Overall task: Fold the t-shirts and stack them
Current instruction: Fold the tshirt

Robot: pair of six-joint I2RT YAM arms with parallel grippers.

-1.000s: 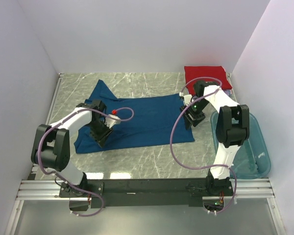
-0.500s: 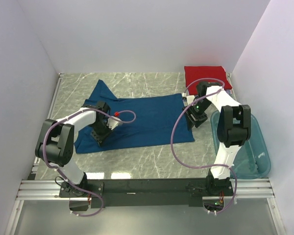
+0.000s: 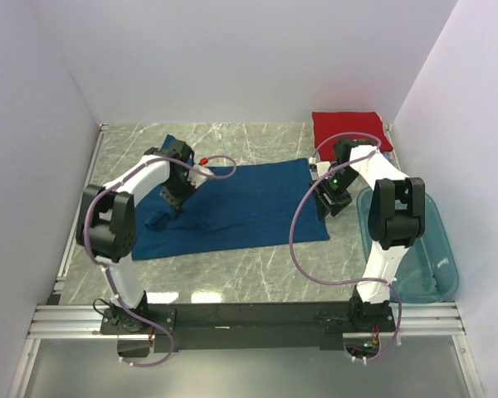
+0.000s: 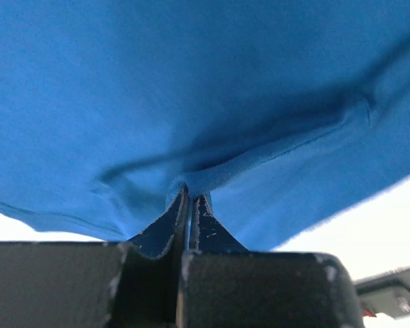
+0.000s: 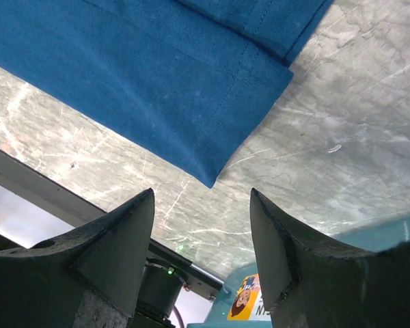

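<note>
Dark blue t-shirt (image 3: pixel 257 203) lies spread across the middle of the table (image 3: pixel 232 274), long side running left to right. The right half is flat. The left part is bunched and pulled up off the marble.

My left gripper (image 4: pixel 189 198) has that raised part, with its fingers pressed together on a fold of the blue cloth (in the wrist view the fabric drapes away on both sides of the pinch). The left arm reaches in over the shirt's far left area.

My right gripper (image 5: pixel 201 195) sits at the shirt's right edge, jaws spread with nothing between them. Below it I see a hemmed corner of the shirt and bare marble. I cannot tell whether the fingers touch the cloth.

Red t-shirt (image 3: pixel 347 128) is folded into a flat square in the far right corner, beyond the right arm and apart from the blue one.

Teal tub (image 3: pixel 445 249) stands against the right wall on the near side, just right of the right arm.
</note>
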